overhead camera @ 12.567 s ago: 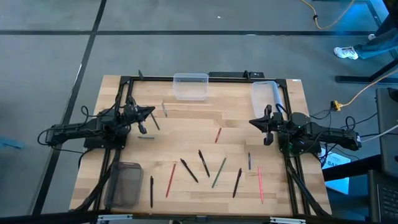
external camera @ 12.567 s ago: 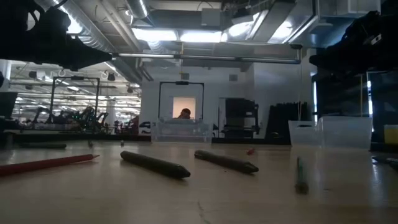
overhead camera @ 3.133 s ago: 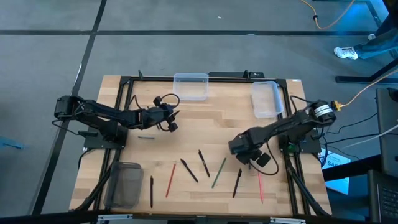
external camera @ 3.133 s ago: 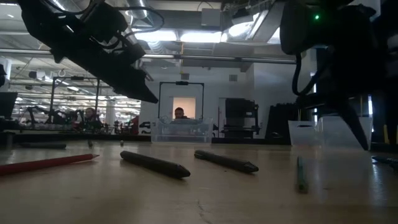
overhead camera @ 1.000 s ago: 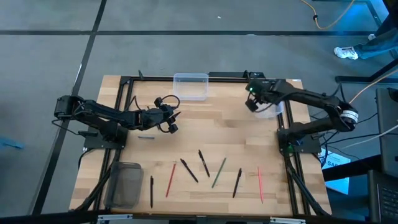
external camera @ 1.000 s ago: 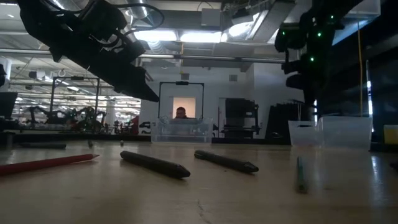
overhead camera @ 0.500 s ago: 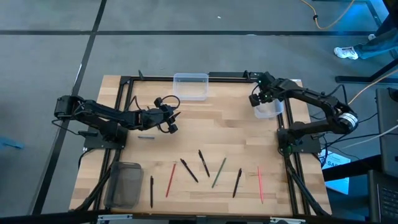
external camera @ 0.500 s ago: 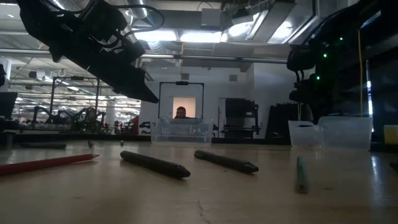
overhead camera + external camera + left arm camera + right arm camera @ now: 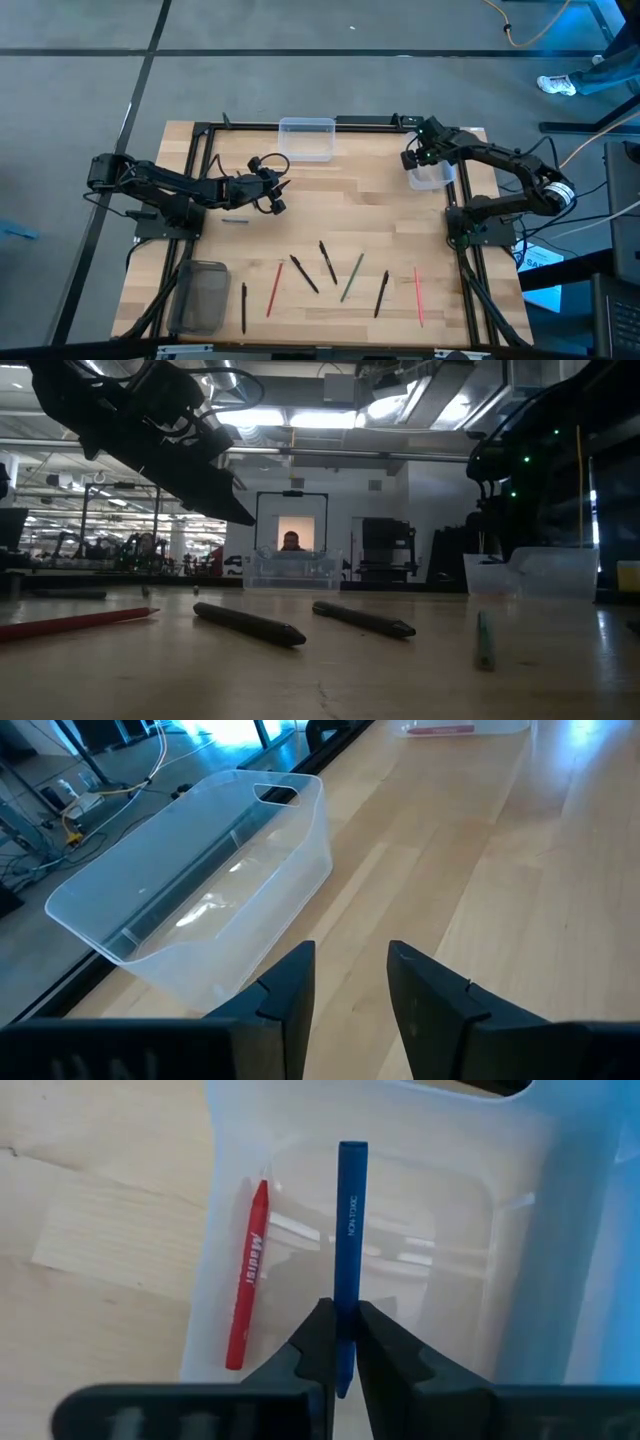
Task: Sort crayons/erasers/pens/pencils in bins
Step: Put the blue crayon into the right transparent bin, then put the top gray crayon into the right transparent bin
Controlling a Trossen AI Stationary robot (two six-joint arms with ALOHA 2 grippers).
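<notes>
Hovering over the clear colourless plastic bin (image 9: pixel 431 162) at the right back corner of the pale wooden bench (image 9: pixel 380 205), the right gripper (image 9: pixel 338 1342) has its fingers clenched on a blue crayon (image 9: pixel 347 1235), pinching its lower end so the stick points straight out over the bin's floor. White lettering along the blue wrapper reads "NON TOXIC". Inside the same bin lies a red crayon (image 9: pixel 247 1286), flat against one wall; white print on its wrapper looks like "Madisi", though the letters are not fully clear.

Reaching over the bench to the left of that bin, the left gripper (image 9: pixel 277 195) hangs in the air with its fingers (image 9: pixel 291 988) released, a plain gap between them and nothing held. Just ahead of it, further left along the back edge from the right-hand bin, stands a second clear colourless bin (image 9: pixel 307 138); nothing lies in it.

A smoky dark grey translucent bin (image 9: pixel 203 295) sits at the front left corner, well apart from the right-hand bin. Across the front of the bench, diagonally away from the right-hand bin, lie loose writing sticks: a red pencil (image 9: pixel 275 288), several dark pens (image 9: pixel 304 273), a green pencil (image 9: pixel 352 277) and a pink-red pencil (image 9: pixel 418 296). A small teal stick (image 9: pixel 235 221) lies near the left gripper.
</notes>
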